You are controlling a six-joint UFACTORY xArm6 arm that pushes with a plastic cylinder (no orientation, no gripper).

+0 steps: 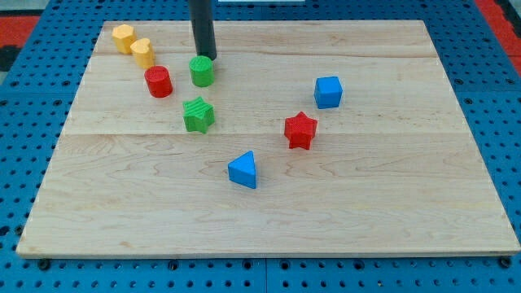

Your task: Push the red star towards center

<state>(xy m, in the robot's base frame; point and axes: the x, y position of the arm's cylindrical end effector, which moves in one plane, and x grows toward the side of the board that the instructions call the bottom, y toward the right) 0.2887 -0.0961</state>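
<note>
The red star (300,129) lies on the wooden board (269,220), a little right of the board's middle. My tip (204,58) is far to the star's upper left, just above the green cylinder (202,71) and close to or touching it. The blue cube (328,92) is up and right of the star. The blue triangle (242,170) is down and left of it.
A green star (198,114) sits below the green cylinder. A red cylinder (158,81) lies left of the green cylinder. Two yellow blocks (123,37) (142,52) sit at the board's upper left corner. Blue pegboard surrounds the board.
</note>
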